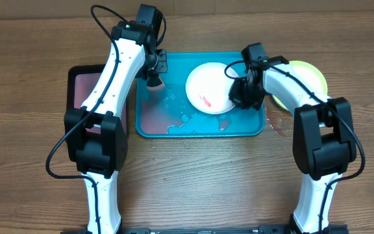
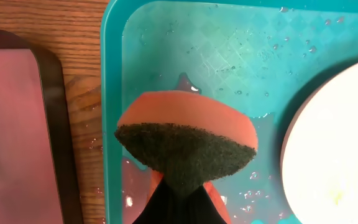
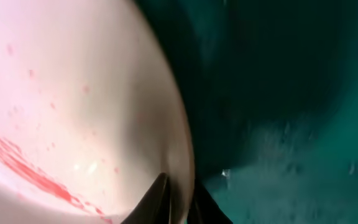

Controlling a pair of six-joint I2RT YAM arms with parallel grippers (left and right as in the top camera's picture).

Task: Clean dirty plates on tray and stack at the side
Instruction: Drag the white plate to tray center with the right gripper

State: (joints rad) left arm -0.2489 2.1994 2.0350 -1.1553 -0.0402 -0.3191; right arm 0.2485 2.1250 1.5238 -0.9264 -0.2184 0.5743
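Note:
The white plate [image 1: 208, 88] with a red smear [image 1: 205, 99] sits tilted over the teal tray [image 1: 174, 127]. My right gripper [image 1: 237, 94] is shut on its right rim; the wrist view shows the rim [image 3: 179, 155] between the fingers [image 3: 180, 202] and red streaks inside. My left gripper [image 1: 154, 77] is shut on an orange sponge with a dark scrub face [image 2: 188, 146], held over the tray's wet left part [image 2: 229, 56], left of the plate [image 2: 334, 149]. A yellow-green plate [image 1: 310, 75] lies on the table to the right of the tray, partly hidden by my right arm. The pale blue plate is out of view.
A black tray with a pinkish inside [image 1: 83, 91] lies left of the teal tray, also in the left wrist view [image 2: 11, 124]. Water puddles and droplets lie on the teal tray floor [image 1: 187, 120] and on the wood at its right edge [image 1: 279, 123].

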